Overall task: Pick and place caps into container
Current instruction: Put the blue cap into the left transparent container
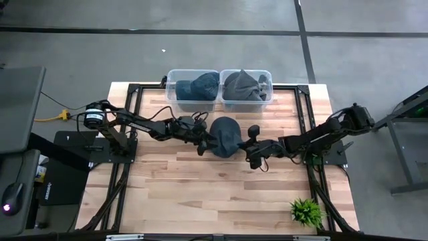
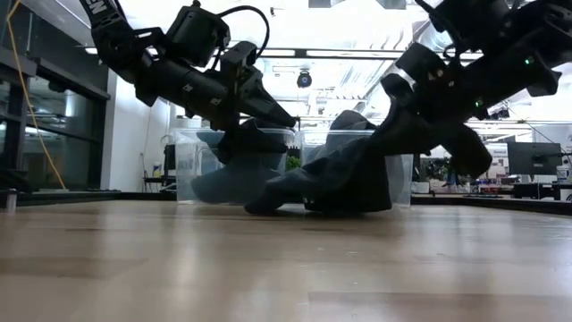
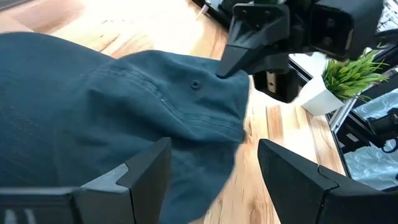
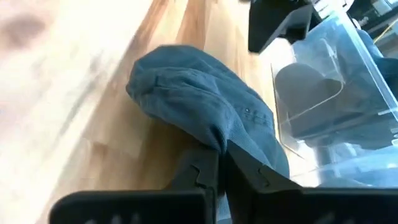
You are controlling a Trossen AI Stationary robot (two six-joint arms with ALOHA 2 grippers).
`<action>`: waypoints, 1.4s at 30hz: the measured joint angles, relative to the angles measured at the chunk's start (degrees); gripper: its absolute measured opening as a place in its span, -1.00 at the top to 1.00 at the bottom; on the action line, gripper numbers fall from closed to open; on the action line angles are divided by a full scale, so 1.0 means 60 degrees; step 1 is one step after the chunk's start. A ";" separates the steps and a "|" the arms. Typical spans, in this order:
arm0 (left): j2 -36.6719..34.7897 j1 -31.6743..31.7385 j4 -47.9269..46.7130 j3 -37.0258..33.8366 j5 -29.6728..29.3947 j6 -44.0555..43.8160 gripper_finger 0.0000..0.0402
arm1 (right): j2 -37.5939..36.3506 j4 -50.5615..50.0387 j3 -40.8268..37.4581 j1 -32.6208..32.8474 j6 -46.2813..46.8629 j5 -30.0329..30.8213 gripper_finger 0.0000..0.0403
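Right gripper (image 4: 221, 163) we see pinched on cap (image 1: 225, 136) edge | left gripper (image 3: 211, 171) wide beside it | two bins (image 1: 219, 87) hold caps

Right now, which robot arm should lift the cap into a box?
The right one, probably. Its claw is already shut on the cap, pinching the fabric. The left claw is open beside the cap, gripping nothing. The containers sit just behind.
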 joint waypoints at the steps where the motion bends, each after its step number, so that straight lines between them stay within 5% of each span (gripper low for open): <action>1: 0.0000 0.0000 0.0000 0.0000 -0.0001 -0.0002 -0.19 | 0.0000 0.0029 0.0029 0.0004 0.0218 0.0010 0.94; 7: 0.0000 0.0125 0.0359 0.0003 0.0017 -0.0004 -0.19 | -0.0150 -0.0432 0.0630 0.0000 0.0449 -0.0133 0.98; 11: 0.0000 0.0148 0.0483 0.0247 0.0447 0.0101 -0.19 | -0.0464 -0.2145 0.1618 0.0006 0.0411 -0.0680 0.98; 18: -0.0233 0.0127 0.0217 0.1287 0.2164 0.3149 -0.19 | -0.0991 -0.5974 0.3517 0.0007 0.0319 -0.0996 0.99; 23: -0.0558 0.0131 -0.2240 0.2440 0.2427 0.5054 -0.19 | -0.1281 -0.8442 0.4972 -0.0004 0.0278 -0.1149 1.00; 32: -0.0758 0.0134 -0.8925 0.5393 0.0148 0.6255 -0.19 | -0.1657 -1.0817 0.7180 -0.0047 0.0210 -0.2163 1.00; 42: -0.0754 0.0131 -0.8970 0.5894 0.0175 0.6757 -0.19 | -0.1657 -1.2306 0.8762 -0.0058 0.0442 -0.2433 1.00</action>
